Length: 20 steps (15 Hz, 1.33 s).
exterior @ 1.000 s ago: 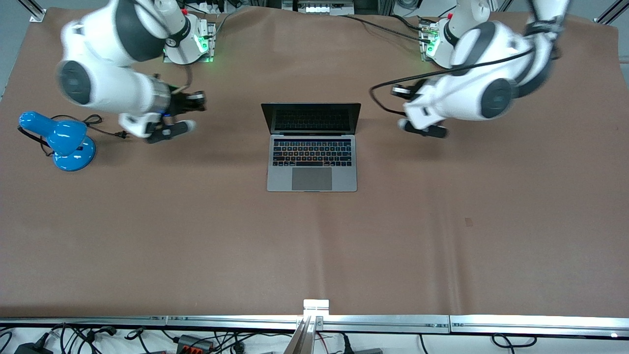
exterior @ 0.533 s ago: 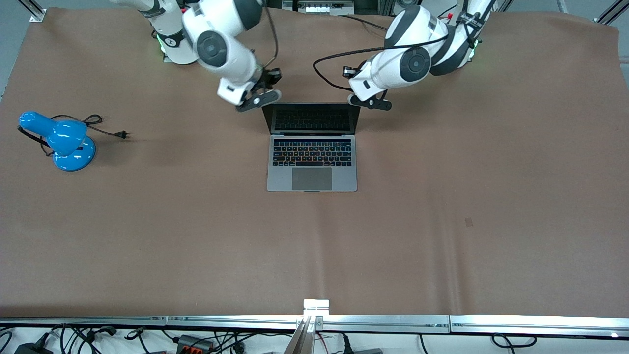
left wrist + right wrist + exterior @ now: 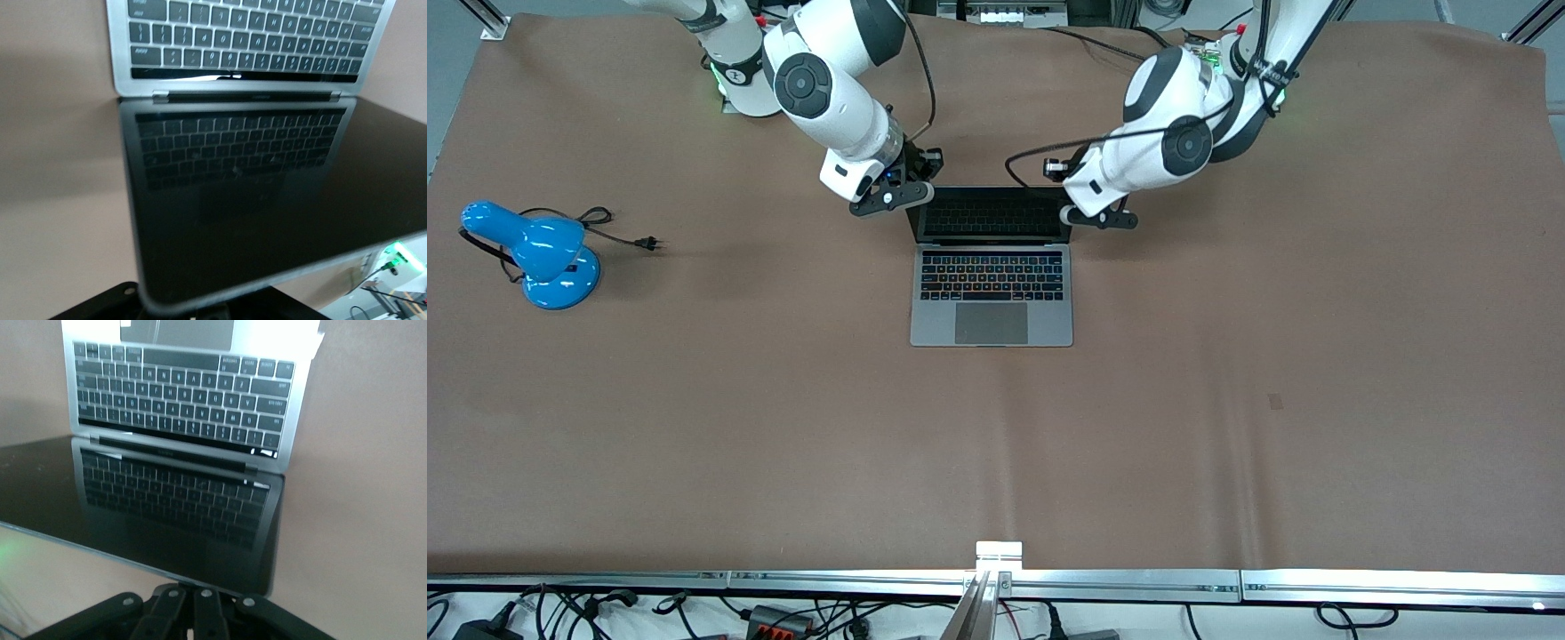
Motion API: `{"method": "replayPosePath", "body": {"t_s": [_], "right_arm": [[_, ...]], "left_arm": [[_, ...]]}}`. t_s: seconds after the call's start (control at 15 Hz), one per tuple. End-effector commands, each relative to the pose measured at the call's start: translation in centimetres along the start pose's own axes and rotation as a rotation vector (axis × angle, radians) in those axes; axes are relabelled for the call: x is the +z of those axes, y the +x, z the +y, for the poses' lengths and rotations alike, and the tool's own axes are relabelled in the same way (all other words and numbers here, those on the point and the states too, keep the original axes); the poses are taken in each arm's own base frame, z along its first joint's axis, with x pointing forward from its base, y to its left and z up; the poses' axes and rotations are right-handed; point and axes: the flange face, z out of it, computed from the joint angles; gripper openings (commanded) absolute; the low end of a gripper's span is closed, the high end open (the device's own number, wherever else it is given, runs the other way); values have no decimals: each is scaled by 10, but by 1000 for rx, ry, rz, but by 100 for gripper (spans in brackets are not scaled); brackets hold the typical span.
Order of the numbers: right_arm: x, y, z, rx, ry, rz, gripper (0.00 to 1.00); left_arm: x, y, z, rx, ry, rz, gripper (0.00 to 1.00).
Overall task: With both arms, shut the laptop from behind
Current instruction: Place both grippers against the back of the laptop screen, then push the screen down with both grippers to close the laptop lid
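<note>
The space-grey laptop (image 3: 991, 302) stands open in the middle of the table, its keys lit and its dark screen (image 3: 991, 215) upright, facing the front camera. My right gripper (image 3: 911, 191) is at the lid's top corner toward the right arm's end. In the right wrist view its fingers (image 3: 170, 610) are shut together and sit against the lid's top edge (image 3: 133, 557). My left gripper (image 3: 1085, 216) is at the lid's other top corner. In the left wrist view the left gripper (image 3: 213, 312) is mostly hidden by the lid's edge (image 3: 253, 283).
A blue desk lamp (image 3: 534, 253) with a black cord and plug (image 3: 649, 242) lies at the right arm's end of the table. Brown cover (image 3: 1227, 400) spreads over the table. A metal rail (image 3: 1138, 582) runs along the edge nearest the front camera.
Both arms have swung in from the sides of the table to the laptop lid's two top corners. The lid stands open as before.
</note>
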Motion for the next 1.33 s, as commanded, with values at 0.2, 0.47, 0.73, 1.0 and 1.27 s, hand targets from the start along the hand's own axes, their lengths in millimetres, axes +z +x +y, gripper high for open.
{"method": "replayPosePath", "body": {"t_s": [0.2,0.47,0.73,1.0,1.27], "right_arm": [[-1,25,5,68,30,75,0],[5,63,14,86,27,116,0],[11,91,20,85,1,132,0],[38,120,27,101,-18,116,0],[74,145,30,110,-38,92,0]], "left_arm": [[-5,56,5,-54,2,2,1],[1,102,0,-68,-6,-5,1],[3,138,-5,-85,0,11,1],[24,176,-28,-112,9,-5,1],[57,186,-25,-119,45,-20,1]]}}
